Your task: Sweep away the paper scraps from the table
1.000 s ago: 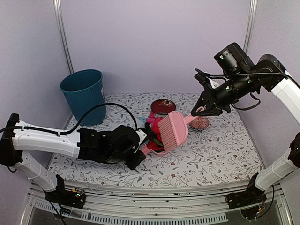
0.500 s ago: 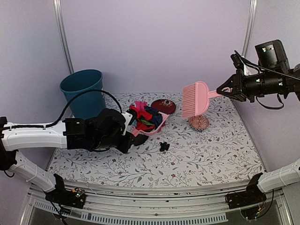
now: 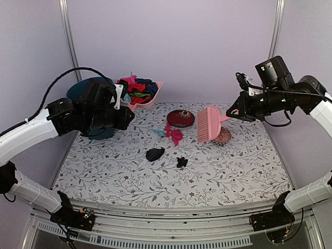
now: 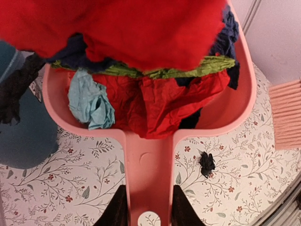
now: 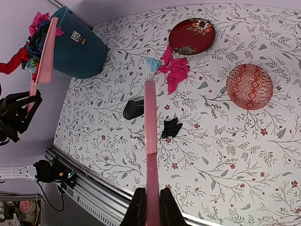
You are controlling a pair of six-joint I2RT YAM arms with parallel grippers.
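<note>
My left gripper (image 3: 126, 108) is shut on the handle of a pink dustpan (image 3: 145, 96) and holds it high, beside the rim of the blue bin (image 3: 78, 89). The pan is heaped with red, black, green and light blue paper scraps (image 4: 155, 108). My right gripper (image 3: 234, 112) is shut on the handle of a pink brush (image 3: 209, 123), held above the table (image 3: 233, 171). On the table lie a pink and blue scrap (image 3: 171, 133) and two black scraps (image 3: 154, 153) (image 3: 181, 162). They also show in the right wrist view: pink (image 5: 174, 70), black (image 5: 133, 108) and black (image 5: 171, 128).
A round dark-red plate (image 3: 180, 118) lies at the back middle. A round pink patterned dish (image 3: 224, 136) lies just behind and right of the brush head. The bin (image 5: 77, 49) stands at the table's back left corner. Purple walls close the back and sides.
My left arm lifted the loaded dustpan off the table up to the bin. A pink scrap and black scraps now lie on the table. My right arm brought the brush a little to the right.
</note>
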